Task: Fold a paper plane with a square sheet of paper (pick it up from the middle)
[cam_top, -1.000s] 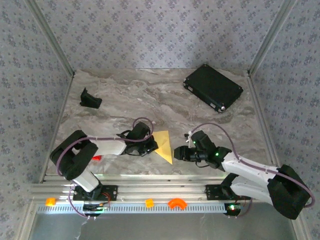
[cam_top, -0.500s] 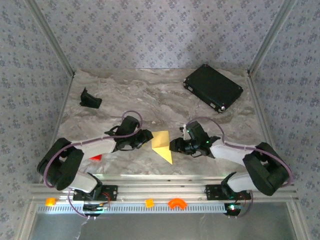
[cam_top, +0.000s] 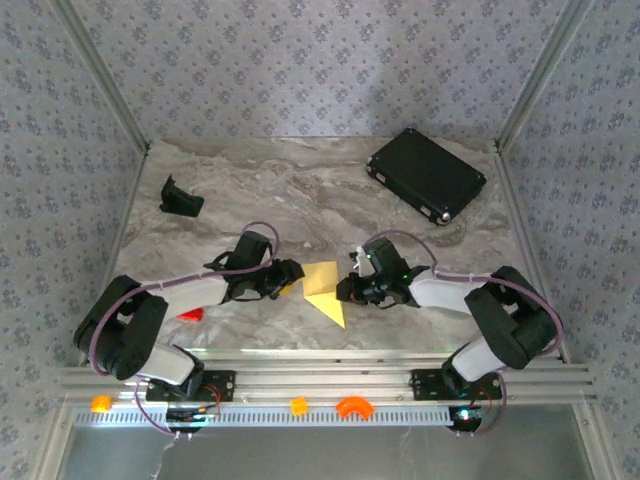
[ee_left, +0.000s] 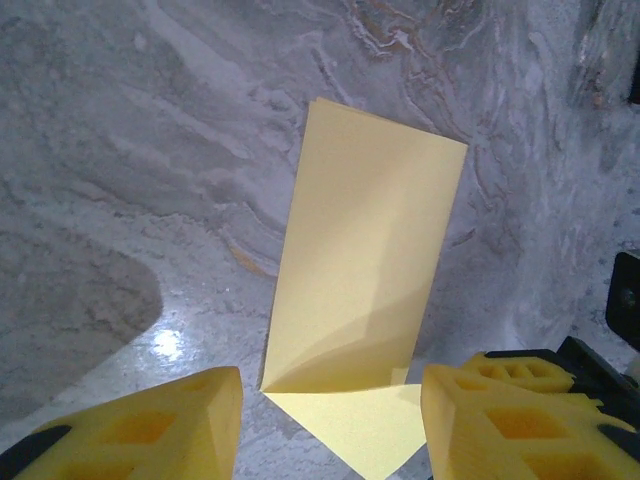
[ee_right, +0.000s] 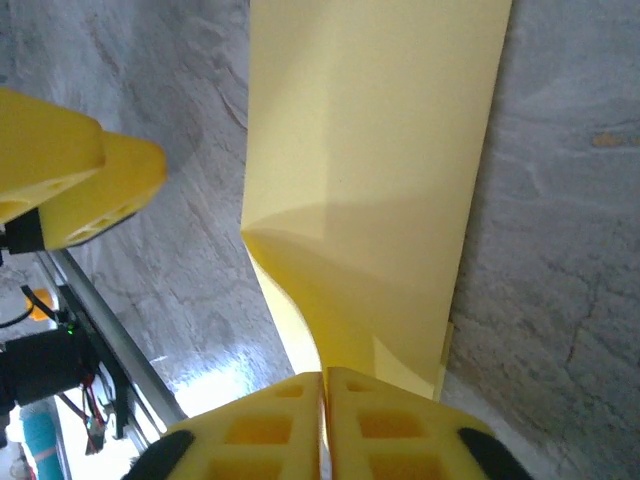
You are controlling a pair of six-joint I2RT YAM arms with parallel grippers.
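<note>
1. A grey marble table stands between patterned walls, with a black case at the upper right of the top view.
2. The square sheet of paper, folded to a pale-yellow pointed shape, lies at lower centre between both grippers.
3. The left gripper gapes wide, a finger on either side of the paper's near end.
4. The right gripper is pinched closed on the paper's edge, which curls up there.
</note>
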